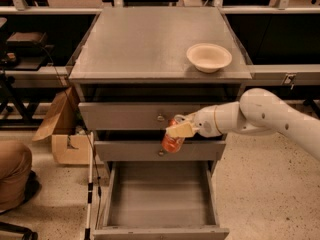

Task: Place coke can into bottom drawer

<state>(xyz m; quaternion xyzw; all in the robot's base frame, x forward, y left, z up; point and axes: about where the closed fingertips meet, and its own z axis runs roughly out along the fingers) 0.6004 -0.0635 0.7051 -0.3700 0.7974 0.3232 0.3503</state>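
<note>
The coke can (171, 142), red with a silver top, hangs tilted in my gripper (179, 130), in front of the two upper drawers. My gripper is shut on the can, its cream fingers (181, 129) wrapped round its top. My white arm reaches in from the right. The bottom drawer (159, 225) is pulled out wide open below the can, its plain grey inside bare. The can is well above the drawer's floor, over its back part.
A cream bowl (209, 57) sits on the cabinet top (150, 39) at the right. A cardboard box (65, 129) lies on the floor to the left. A person's knee (12, 171) shows at the far left. A white pole (90, 184) leans by the drawer.
</note>
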